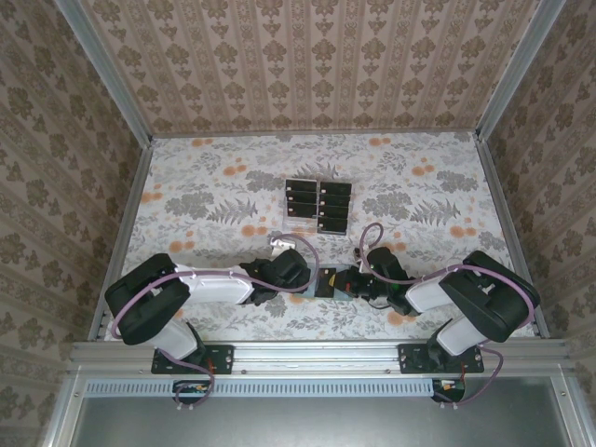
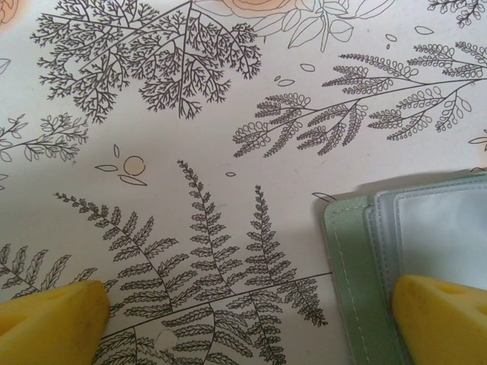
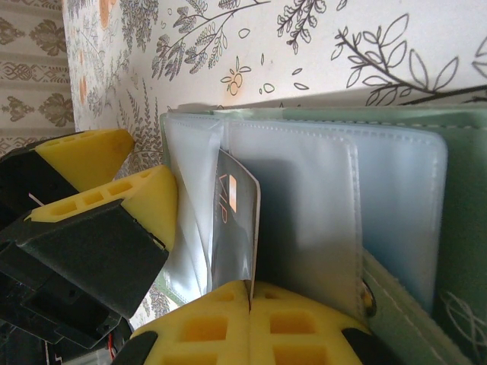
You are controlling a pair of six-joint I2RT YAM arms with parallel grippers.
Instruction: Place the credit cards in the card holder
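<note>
Barely legible, card pinched in right jaws, card holder cropped.

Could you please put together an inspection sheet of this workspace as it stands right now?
Surface: table under a floral-print cloth, lying flat.
Job's things: card holder lies open between the arms, clear sleeves showing. One credit card stands at a sleeve's mouth. More credit cards sit in two columns mid-table.
Clutter: nothing seen.
Grippers: left gripper open, one finger at the holder's edge. Right gripper shut on the credit card.
Cables: purple cables loop along both arms, away from the stacked cards.
Surroundings: patterned walls on three sides, metal rail at the near edge.
</note>
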